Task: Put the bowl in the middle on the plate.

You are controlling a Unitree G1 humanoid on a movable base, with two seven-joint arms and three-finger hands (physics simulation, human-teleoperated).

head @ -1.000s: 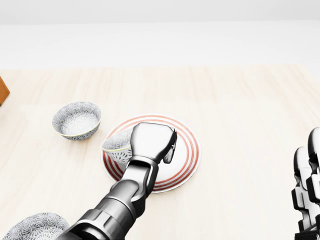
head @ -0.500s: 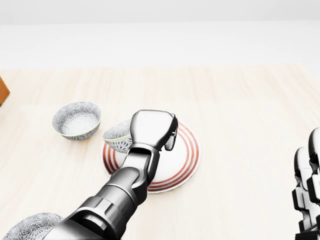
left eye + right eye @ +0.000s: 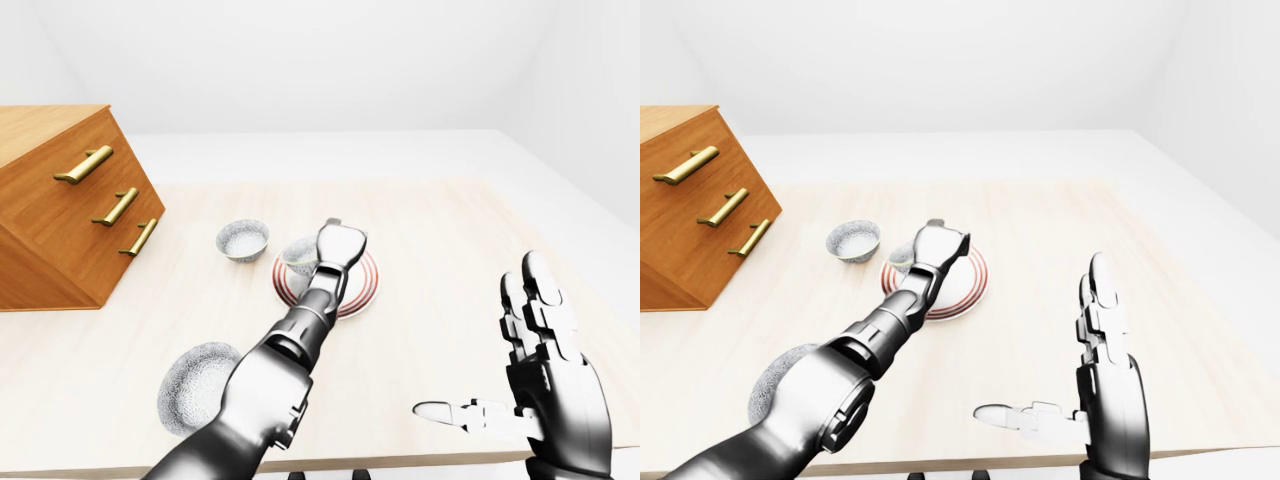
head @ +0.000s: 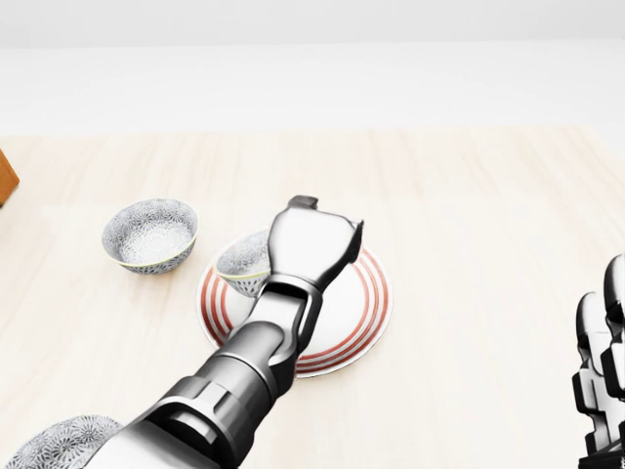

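Over the left part of the plate (image 4: 363, 305), the middle bowl (image 4: 244, 262) sits against the left hand (image 4: 311, 244), tilted so that its mouth faces up and to the left. It is a small, round, deep bowl with a grey-and-white speckled pattern outside, a speckled grey inside and a thin yellowish rim. Its foot overlaps the plate's left rim in the head view; whether it touches the plate I cannot tell. The left hand pinches the bowl's right wall. The back of the hand covers most of the fingers, and one dark fingertip shows at its far edge.

The plate is white with red rings near its rim and lies flat on the pale wooden table (image 4: 469, 195). Left of it and a little farther, apart from it, a far bowl (image 4: 149, 234) of the same pattern stands upright, showing its speckled inside and a little of its outside. A near bowl (image 3: 195, 388) lies at the table's near left, partly behind the left arm. A wooden drawer chest (image 3: 50, 235) with brass handles stands at the far left.

At the near right, the right hand (image 3: 540, 350) is open, fingers close together and up, thumb pointing left, well apart from the plate.
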